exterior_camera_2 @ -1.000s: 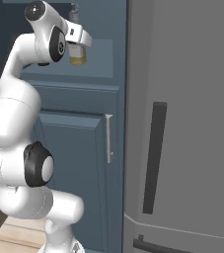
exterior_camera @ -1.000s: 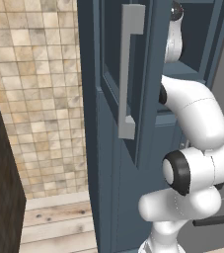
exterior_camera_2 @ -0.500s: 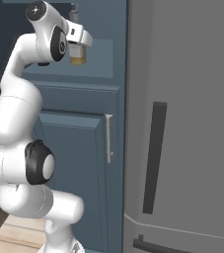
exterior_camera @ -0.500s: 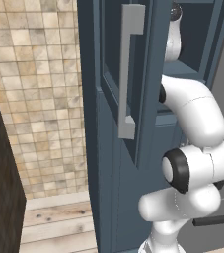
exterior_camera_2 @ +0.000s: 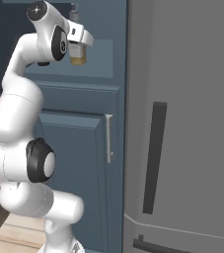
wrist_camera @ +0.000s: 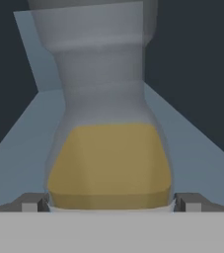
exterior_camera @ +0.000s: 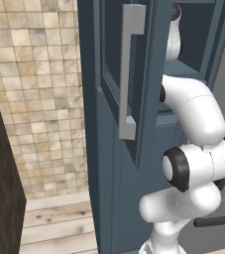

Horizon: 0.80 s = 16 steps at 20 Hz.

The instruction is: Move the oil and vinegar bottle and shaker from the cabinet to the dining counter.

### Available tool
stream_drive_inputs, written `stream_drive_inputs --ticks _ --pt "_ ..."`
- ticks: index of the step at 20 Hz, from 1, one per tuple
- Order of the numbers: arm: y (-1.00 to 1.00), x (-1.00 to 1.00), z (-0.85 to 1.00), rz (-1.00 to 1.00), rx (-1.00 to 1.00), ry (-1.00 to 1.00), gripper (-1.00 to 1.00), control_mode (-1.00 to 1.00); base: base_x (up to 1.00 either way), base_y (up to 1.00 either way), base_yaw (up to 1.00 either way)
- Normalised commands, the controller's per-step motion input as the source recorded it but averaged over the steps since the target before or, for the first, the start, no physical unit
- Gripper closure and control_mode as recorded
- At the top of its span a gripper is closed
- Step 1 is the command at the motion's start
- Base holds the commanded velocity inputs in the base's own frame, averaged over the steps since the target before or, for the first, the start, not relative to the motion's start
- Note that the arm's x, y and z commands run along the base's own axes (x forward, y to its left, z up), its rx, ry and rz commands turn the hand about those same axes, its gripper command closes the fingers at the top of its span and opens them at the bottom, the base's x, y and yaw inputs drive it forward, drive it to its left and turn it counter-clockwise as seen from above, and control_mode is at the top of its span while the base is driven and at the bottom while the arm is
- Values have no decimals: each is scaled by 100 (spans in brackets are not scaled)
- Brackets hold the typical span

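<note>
The oil and vinegar bottle (wrist_camera: 108, 163), clear with yellow liquid, stands upright on a shelf (wrist_camera: 19, 158) inside the cabinet (exterior_camera_2: 96, 74). My gripper (wrist_camera: 111, 202) is open with a fingertip (wrist_camera: 32, 202) on either side of the bottle's base, close against it. From the right base view, the gripper (exterior_camera_2: 79, 47) is level with the bottle (exterior_camera_2: 78, 55) at the shelf. The cabinet's open door (exterior_camera: 109, 163) with its grey bar handle (exterior_camera: 129, 74) covers the hand in the left base view. The shaker and the dining counter are out of view.
A tall grey panel (exterior_camera_2: 192, 99) with a dark vertical handle (exterior_camera_2: 154, 158) stands right of the cabinet. Below the shelf is a blue lower door with a small handle (exterior_camera_2: 108, 138). A tiled wall (exterior_camera: 34, 99) and wooden floor (exterior_camera: 54, 223) lie to the left.
</note>
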Motion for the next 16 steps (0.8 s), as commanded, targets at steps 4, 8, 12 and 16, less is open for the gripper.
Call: stream_drive_inputs --ticks 4,8,12,16 --pt "0 5 0 -1 0 0 -100 -100 0 0 0" --pt "0 5 0 -1 0 0 -100 -100 0 0 0" --pt "0 5 0 -1 0 0 -100 -100 0 0 0" --pt "0 4 0 0 0 0 -100 -100 0 0 0"
